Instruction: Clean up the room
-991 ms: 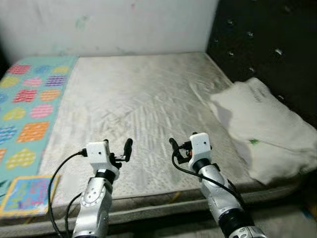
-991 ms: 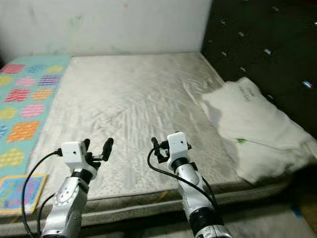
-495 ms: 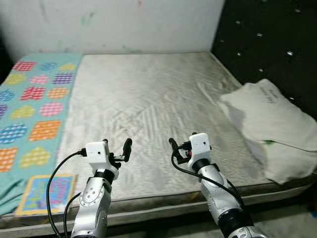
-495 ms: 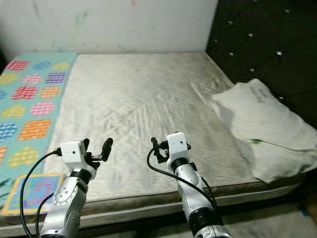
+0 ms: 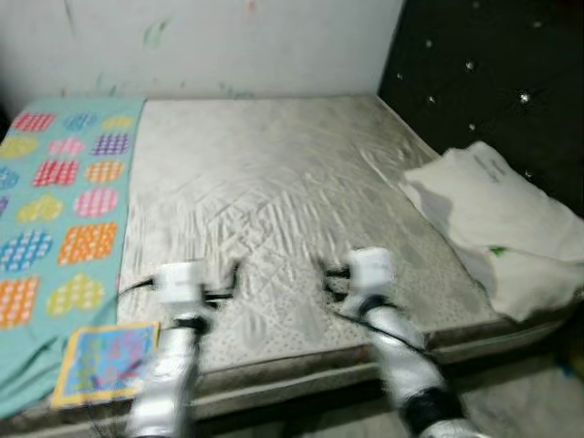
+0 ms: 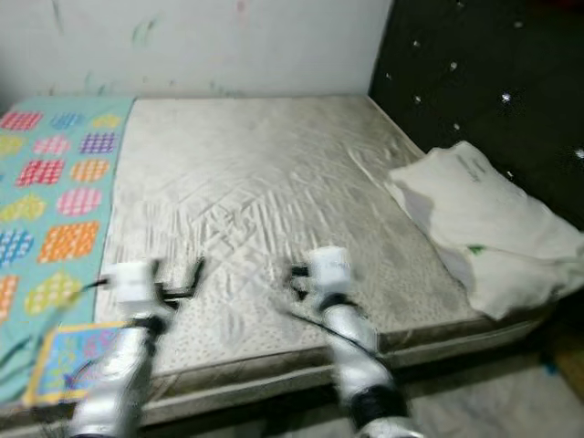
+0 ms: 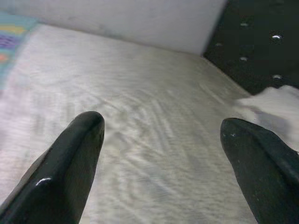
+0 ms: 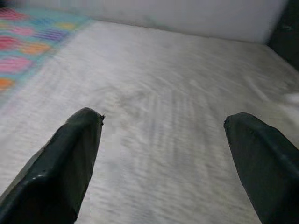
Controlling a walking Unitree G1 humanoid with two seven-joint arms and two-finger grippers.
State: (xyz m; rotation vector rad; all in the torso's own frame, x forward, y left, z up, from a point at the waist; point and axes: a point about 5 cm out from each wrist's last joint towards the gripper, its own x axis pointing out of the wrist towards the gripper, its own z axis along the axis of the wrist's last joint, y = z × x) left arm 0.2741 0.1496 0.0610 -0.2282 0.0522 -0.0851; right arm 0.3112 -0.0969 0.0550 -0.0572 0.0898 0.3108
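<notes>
- A bare grey mattress (image 5: 265, 192) runs from the near edge, just ahead of the two arms, back to a pale wall (image 5: 201, 41); its long axis runs from left to right, and its wide middle is open.
- Along the mattress's left side lies a teal blanket (image 5: 55, 201) with coloured heart patches, its length running front to back, its near end hanging toward the bed's front edge.
- A small colourful mat (image 5: 105, 360) sits at the near left corner, just beside the left arm.
- On the right, a white pillow (image 5: 497, 224) lies against the dark studded headboard (image 5: 493, 82), its long axis slanting toward the near right corner, where its end overhangs the mattress edge.
- The left gripper (image 7: 161, 126) hovers above the near part of the mattress, fingers spread wide, holding nothing.
- The right gripper (image 8: 163, 123) hovers alongside it, also wide open and empty.
- The head views are blurred around the arms; the wrist views show the black fingers (image 7: 70, 158) clearly.
</notes>
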